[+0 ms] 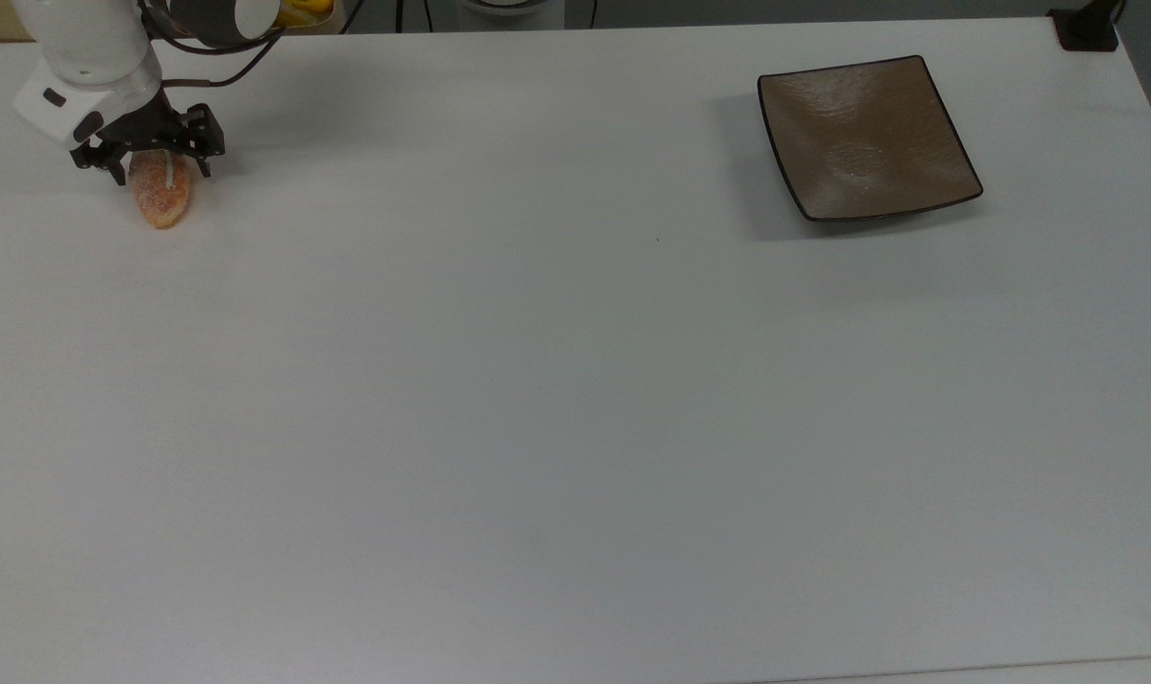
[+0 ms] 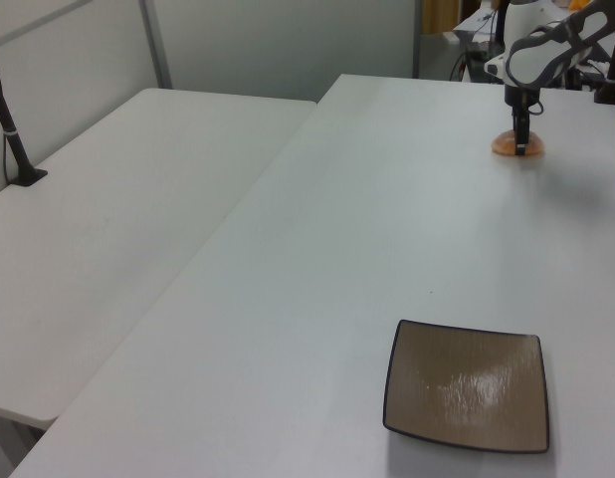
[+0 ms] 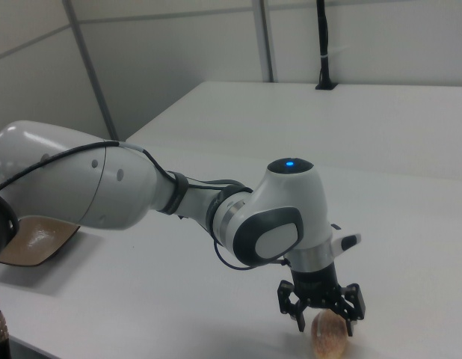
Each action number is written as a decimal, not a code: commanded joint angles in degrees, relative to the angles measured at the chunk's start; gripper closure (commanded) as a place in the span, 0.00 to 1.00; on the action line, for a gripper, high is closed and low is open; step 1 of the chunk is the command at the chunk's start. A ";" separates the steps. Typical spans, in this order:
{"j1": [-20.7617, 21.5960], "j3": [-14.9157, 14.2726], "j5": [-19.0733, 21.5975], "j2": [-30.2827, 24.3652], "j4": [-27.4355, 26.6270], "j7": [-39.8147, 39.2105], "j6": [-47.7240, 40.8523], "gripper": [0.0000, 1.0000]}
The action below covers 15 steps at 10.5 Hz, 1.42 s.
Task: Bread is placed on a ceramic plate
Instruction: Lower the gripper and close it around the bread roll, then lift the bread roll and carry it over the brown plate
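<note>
The bread (image 1: 163,198) is a small orange-tan bun lying on the white table near the top view's far left edge. My gripper (image 1: 156,168) is low over the bun's far end, open, with one finger on each side of it. In the left view the gripper (image 2: 521,137) stands down on the bread (image 2: 512,148) at the table's far end. The right view shows the gripper (image 3: 324,320) straddling the bread (image 3: 330,338). The ceramic plate (image 1: 866,139) is square, glossy brown and bare, far off at the top view's upper right; the plate (image 2: 467,388) lies closest in the left view.
A bin of colourful items (image 1: 302,11) sits behind the table at the top view's upper left. A black clamp base (image 1: 1088,28) stands on the far right corner. A second white table (image 2: 108,209) adjoins in the left view. Open tabletop (image 1: 537,380) lies between bread and plate.
</note>
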 commanded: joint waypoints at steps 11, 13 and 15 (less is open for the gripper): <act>0.41 -0.18 -0.88 -5.32 -0.91 -0.99 -5.77 1.00; 1.98 -0.18 -0.09 -8.92 0.84 -0.28 -11.74 1.00; 4.18 -0.01 0.35 -12.70 4.52 -0.19 -21.04 1.00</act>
